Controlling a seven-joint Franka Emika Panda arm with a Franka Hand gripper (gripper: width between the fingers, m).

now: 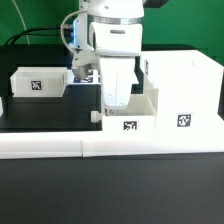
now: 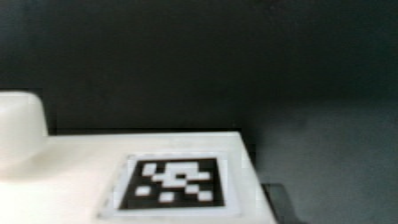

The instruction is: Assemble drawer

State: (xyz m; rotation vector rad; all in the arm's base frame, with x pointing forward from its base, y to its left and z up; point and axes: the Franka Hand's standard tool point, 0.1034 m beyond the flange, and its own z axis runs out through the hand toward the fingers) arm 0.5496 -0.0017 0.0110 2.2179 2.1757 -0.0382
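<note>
A small white tray (image 1: 145,115) with a square tag on its near face stands against the large white open housing (image 1: 185,85), on the side toward the exterior view's left. A small knob (image 1: 97,115) sticks out of the tray toward the exterior view's left. My gripper (image 1: 117,98) reaches straight down onto this tray, and its fingertips are hidden there. The wrist view shows a white tagged surface (image 2: 175,183) very close, with a rounded white shape (image 2: 15,128) beside it. A second small tray (image 1: 35,85) lies at the exterior view's left.
The long low white border rail (image 1: 60,146) runs along the front of the black table, right before the tray and the housing. Cables hang behind the arm at the back.
</note>
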